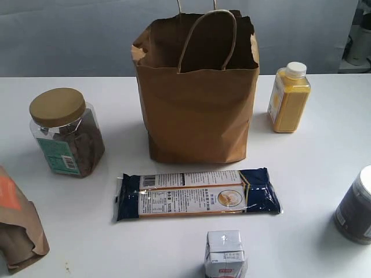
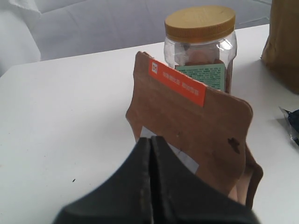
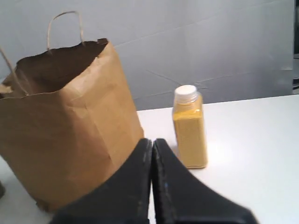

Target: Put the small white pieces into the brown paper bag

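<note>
Bag [image 1: 197,110] upright at 12 o'clock on table [image 1: 116,98], mouth open; left gripper [image 2: 151,140] and right gripper [image 3: 152,141] each pressed fully together

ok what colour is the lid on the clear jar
Mustard tan lid, clearest in the left wrist view.

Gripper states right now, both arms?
Left gripper: jaws closed, holding nothing.
Right gripper: jaws closed, holding nothing.
</note>
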Robot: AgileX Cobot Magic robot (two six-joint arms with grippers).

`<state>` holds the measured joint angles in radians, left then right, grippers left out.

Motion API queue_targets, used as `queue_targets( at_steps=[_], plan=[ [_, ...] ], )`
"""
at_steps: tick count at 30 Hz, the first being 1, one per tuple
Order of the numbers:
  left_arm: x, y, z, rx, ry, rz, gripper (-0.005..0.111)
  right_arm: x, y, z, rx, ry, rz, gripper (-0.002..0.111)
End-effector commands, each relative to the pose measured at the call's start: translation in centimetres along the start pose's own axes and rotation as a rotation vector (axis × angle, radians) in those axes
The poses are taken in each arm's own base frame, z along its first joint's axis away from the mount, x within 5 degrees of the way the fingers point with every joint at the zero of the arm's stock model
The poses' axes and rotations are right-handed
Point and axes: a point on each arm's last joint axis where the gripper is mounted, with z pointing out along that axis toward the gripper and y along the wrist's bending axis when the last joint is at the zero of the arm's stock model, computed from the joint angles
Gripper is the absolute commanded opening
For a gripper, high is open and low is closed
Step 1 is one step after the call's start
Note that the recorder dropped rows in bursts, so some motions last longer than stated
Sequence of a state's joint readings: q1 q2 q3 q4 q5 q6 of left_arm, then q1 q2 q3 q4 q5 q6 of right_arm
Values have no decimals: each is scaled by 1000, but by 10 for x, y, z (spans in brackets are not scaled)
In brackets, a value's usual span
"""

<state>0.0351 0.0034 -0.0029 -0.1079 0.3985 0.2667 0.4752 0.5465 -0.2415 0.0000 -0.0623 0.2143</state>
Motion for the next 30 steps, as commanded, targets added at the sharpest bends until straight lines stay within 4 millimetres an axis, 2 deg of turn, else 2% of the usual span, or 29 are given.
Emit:
queue_targets(
  at_steps=[1,8,11,16,30],
  plan=[
    [0,-1,0,9,-9,-8,0,15,-11,-18,56,-92,34,0],
    [0,-1,0,9,-9,-8,0,51,-21,-38,96,-158,32,0],
    [0,-1,0,9,-9,-8,0,56,-21,-43,99,-132,36,0],
    [0,-1,0,9,-9,-8,0,54,-19,-54,95,-206,-97,0],
    [0,-1,0,9,-9,-8,0,61,-21,-53,113,-124,-145,0]
  ],
)
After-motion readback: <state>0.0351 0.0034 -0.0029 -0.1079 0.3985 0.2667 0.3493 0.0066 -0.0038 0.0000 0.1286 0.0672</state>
